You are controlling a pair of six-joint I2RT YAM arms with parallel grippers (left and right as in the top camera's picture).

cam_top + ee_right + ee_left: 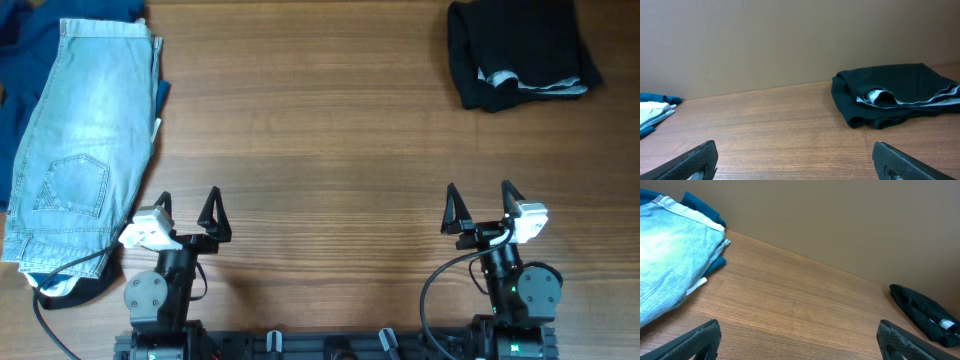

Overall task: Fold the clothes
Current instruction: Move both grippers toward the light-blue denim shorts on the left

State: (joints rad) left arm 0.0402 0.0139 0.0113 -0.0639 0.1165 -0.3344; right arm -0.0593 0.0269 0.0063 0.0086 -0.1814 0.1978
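Observation:
The pale blue denim shorts (80,140) lie folded lengthwise at the table's left edge, a stitched back pocket facing up; they also show in the left wrist view (670,260). They rest on other clothes, among them a dark blue garment (25,40). My left gripper (186,205) is open and empty, just right of the shorts' near end; its jaws show in the left wrist view (800,342). My right gripper (482,198) is open and empty near the front right; its jaws show in the right wrist view (795,160).
A folded black garment with a white inner band (520,50) lies at the far right corner, also in the right wrist view (895,95) and the left wrist view (925,312). A black cloth (75,290) pokes out under the shorts' near end.

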